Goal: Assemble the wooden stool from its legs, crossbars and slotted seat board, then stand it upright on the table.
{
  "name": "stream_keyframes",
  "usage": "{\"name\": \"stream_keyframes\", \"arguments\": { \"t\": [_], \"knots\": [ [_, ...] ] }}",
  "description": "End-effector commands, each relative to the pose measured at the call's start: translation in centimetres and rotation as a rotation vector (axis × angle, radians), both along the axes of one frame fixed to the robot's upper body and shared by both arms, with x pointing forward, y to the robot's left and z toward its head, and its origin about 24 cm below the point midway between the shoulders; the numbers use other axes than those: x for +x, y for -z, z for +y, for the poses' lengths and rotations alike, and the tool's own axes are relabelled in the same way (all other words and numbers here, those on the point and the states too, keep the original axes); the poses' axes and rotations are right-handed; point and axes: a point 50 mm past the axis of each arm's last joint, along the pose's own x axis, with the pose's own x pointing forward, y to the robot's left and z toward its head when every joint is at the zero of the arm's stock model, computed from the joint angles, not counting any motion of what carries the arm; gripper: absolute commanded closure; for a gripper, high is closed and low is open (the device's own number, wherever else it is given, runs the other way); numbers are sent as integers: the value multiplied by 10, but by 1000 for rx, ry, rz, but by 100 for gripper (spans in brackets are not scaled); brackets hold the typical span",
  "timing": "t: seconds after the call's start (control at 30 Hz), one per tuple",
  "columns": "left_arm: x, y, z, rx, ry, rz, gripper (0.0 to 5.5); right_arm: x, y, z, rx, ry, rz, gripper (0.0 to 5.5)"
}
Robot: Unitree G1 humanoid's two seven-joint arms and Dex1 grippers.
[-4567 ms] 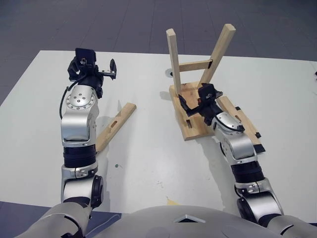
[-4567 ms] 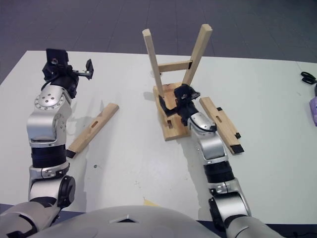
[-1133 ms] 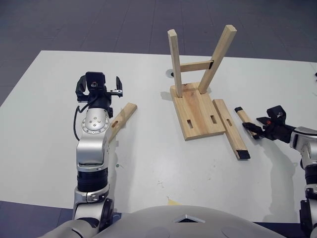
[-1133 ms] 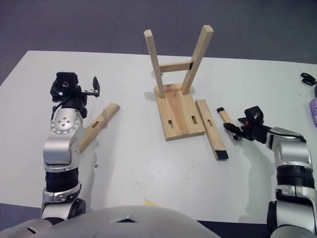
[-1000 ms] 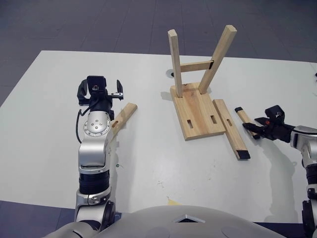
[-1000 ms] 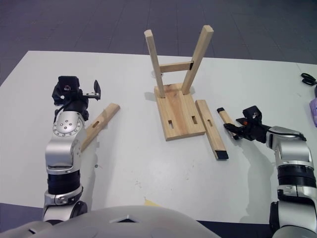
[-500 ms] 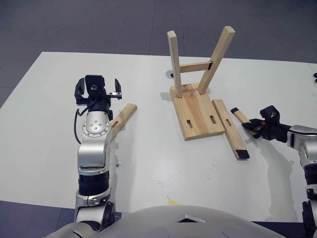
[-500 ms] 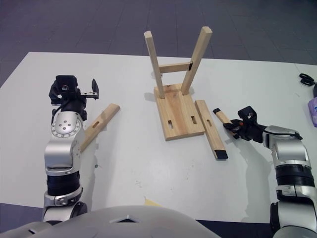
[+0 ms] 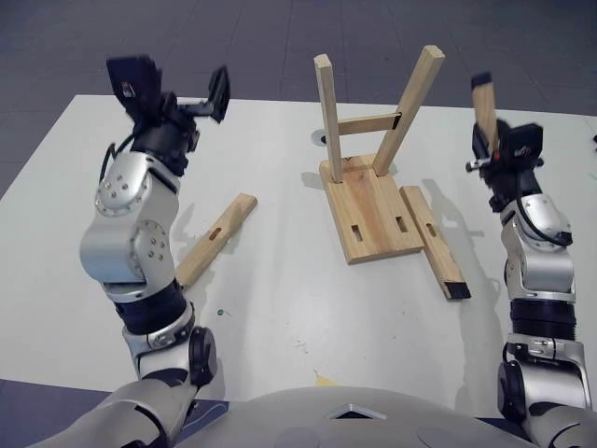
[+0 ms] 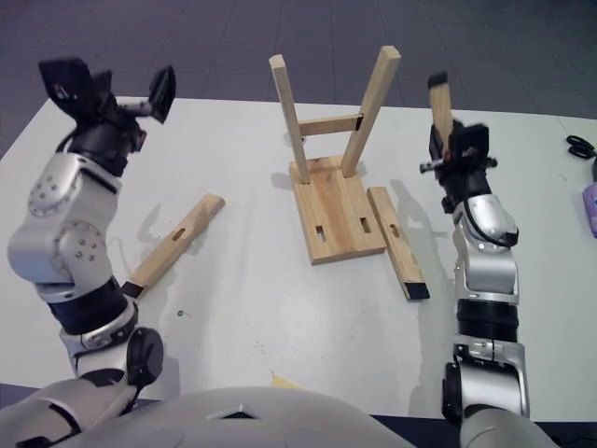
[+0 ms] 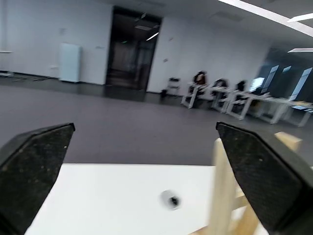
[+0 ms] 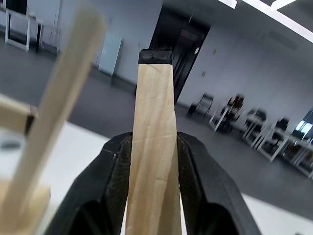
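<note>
Seat board (image 9: pixel 373 219) flat mid-table (image 9: pixel 308 308). Two legs (image 9: pixel 326 117) stand on its far end, crossbar (image 9: pixel 368 123) between them. Loose leg (image 9: pixel 431 241) just beside at 3 o'clock. Slotted leg (image 9: pixel 216 239) at 9 o'clock, well apart. Right gripper (image 9: pixel 494 140) at 2 o'clock clamps short bar (image 9: pixel 484 107) upright. Left gripper (image 9: pixel 177 89) aloft, 10 o'clock.

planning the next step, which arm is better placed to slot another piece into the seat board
Right, probably. The right hand is shut on a wooden piece held upright near the seat board; the left hand is open and empty, raised over the table's left side.
</note>
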Motion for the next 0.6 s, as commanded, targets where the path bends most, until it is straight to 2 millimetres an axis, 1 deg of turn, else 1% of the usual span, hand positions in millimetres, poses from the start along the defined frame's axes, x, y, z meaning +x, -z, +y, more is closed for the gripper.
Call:
{"name": "stream_keyframes", "arguments": {
  "t": [0.03,0.07,0.13,0.23,0.3,0.33,0.43,0.6],
  "knots": [
    [-12,-41,-17,-146,421,-120,10,-24,-63,49,43,-123,-325,419],
    [-15,-42,-23,-162,491,-114,10,-28,-69,61,55,-197,-346,419],
    [-22,-40,-37,-209,627,-97,10,-38,-74,84,71,-323,-359,419],
    [-27,-43,-46,-342,727,-74,10,-47,-75,110,73,-487,-328,419],
    [-31,-45,-51,-377,777,-56,10,-49,-70,121,69,-565,-291,419],
    [-32,-45,-54,-366,790,-42,10,-51,-65,127,72,-605,-266,419],
    [-31,-43,-58,-347,780,3,10,-57,-56,142,74,-671,-231,419],
    [-29,-58,-61,-378,785,1,10,-62,-51,157,77,-714,-216,419]
  ]
}}
